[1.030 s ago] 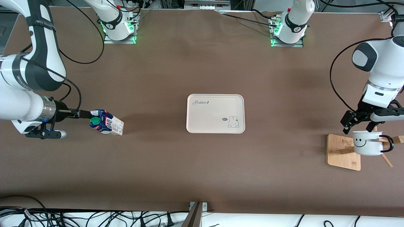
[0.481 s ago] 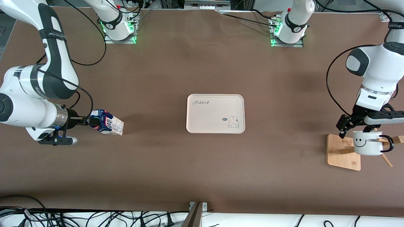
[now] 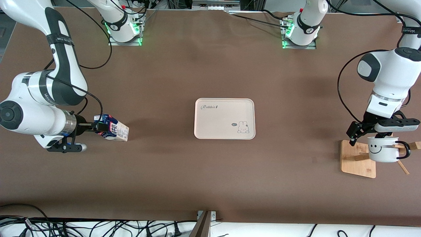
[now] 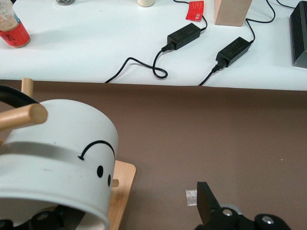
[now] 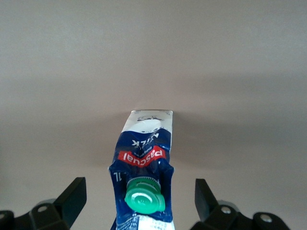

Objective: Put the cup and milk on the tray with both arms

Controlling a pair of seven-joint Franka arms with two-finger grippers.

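Observation:
The milk (image 3: 113, 131) stands upright near the right arm's end of the table, its blue top and green cap (image 5: 144, 195) toward my right gripper (image 3: 98, 126). That gripper is open, with one finger on each side of the carton's top (image 5: 143, 155). The cup (image 3: 382, 149) hangs on a peg of a wooden rack at the left arm's end. My left gripper (image 3: 367, 133) is open at the cup's rim. In the left wrist view the cup (image 4: 57, 158) fills the space beside one finger (image 4: 207, 203); the other finger shows in part, inside the cup's mouth. The cream tray (image 3: 224, 105) lies empty mid-table.
The wooden rack base (image 3: 357, 159) and its pegs (image 4: 24, 115) hold the cup. A bit of tape (image 4: 191, 196) is stuck on my left gripper's fingertip. The table edge and a white bench with power adapters (image 4: 184, 33) show in the left wrist view.
My right gripper has moved along the table toward the milk, and its fingers now flank the carton's top. My left gripper has come down and shifted toward the tray, closer to the cup's rim.

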